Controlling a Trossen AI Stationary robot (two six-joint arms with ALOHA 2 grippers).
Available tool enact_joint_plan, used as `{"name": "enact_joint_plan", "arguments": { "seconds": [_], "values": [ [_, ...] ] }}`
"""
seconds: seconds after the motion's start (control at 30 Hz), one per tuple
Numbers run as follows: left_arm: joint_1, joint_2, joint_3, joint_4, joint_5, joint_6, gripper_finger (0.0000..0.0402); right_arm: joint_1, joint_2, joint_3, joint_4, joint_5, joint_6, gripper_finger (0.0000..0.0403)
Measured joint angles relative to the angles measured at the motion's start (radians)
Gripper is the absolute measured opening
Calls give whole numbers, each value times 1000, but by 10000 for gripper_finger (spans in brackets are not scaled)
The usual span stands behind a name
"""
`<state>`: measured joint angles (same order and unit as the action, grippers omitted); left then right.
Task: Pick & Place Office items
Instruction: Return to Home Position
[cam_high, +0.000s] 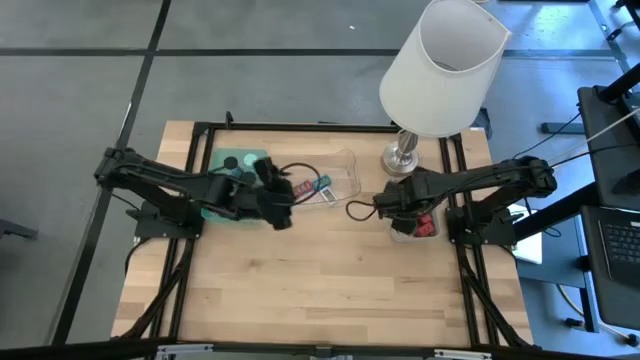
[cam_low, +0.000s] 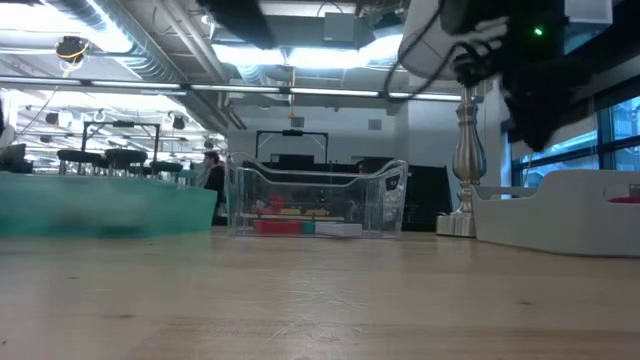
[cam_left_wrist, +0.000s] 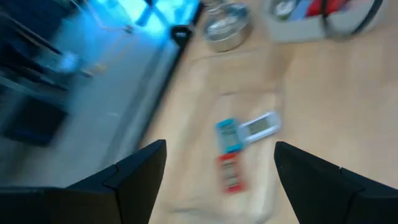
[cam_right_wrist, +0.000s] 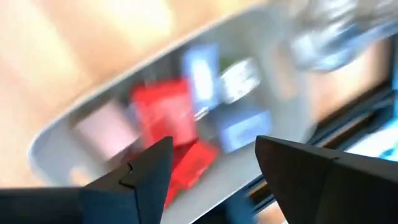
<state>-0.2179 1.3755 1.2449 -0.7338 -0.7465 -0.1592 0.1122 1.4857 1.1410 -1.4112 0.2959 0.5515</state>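
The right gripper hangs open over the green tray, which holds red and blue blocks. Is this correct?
Not quite: the tray is grey, not green. The right wrist view shows the right gripper hanging open over the grey tray, which holds red blocks and blue blocks.

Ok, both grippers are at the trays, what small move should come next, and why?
Probably raise the right gripper clear of the grey plastic tray: it is open and empty above the red and blue blocks, and the left gripper, open by the clear plastic tray, holds nothing either.
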Motion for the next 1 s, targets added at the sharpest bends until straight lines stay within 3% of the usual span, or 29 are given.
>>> {"name": "enact_joint_plan", "arguments": {
  "seconds": [0.1, 0.2, 0.37, 0.6, 0.73, 0.9, 1.0],
  "values": [
    [-19, -68, 0, -121, -93, 107, 296, 10, 0, 68, -44, 143, 82, 226],
    [-33, -134, 0, -223, -122, 128, 296, 33, -1, 143, -121, 285, 192, 225],
    [-58, -232, 0, -332, -24, -85, 296, 97, -1, 238, -160, 517, 262, 225],
    [-62, -396, -1, -407, 67, -313, 296, 193, -1, 274, -160, 676, 278, 225],
    [-87, -514, -44, -387, 68, -369, 296, 232, -1, 274, -159, 689, 273, 224],
    [-131, -664, -162, -347, 12, -439, 296, 244, -1, 274, -158, 490, 252, 225],
    [-153, -768, -264, -246, 9, -415, 296, 264, -1, 274, -134, 425, 235, 226]
  ]
}}
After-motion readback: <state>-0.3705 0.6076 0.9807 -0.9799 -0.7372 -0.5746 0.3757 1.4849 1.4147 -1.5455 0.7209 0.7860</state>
